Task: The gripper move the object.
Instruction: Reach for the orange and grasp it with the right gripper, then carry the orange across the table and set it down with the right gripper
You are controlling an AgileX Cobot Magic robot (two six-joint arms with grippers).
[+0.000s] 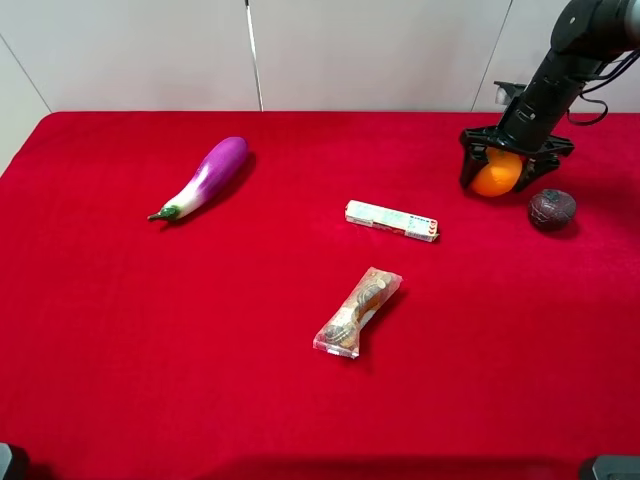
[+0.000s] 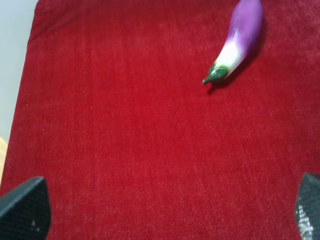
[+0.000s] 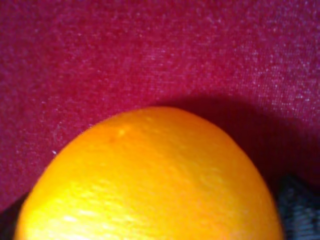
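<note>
Overhead: right pincer (image 1: 496, 183) clamped on the orange (image 1: 497, 172) near the far right corner of the worktop (image 1: 150, 350), brown ball (image 1: 552, 209) just beside it (not touching). Left wrist: left pincer (image 2: 167, 207) spread wide apart over bare red cloth, eggplant (image 2: 237, 37) ahead. Right wrist: orange (image 3: 150, 180) fills most of the view, red cloth behind it.
</note>
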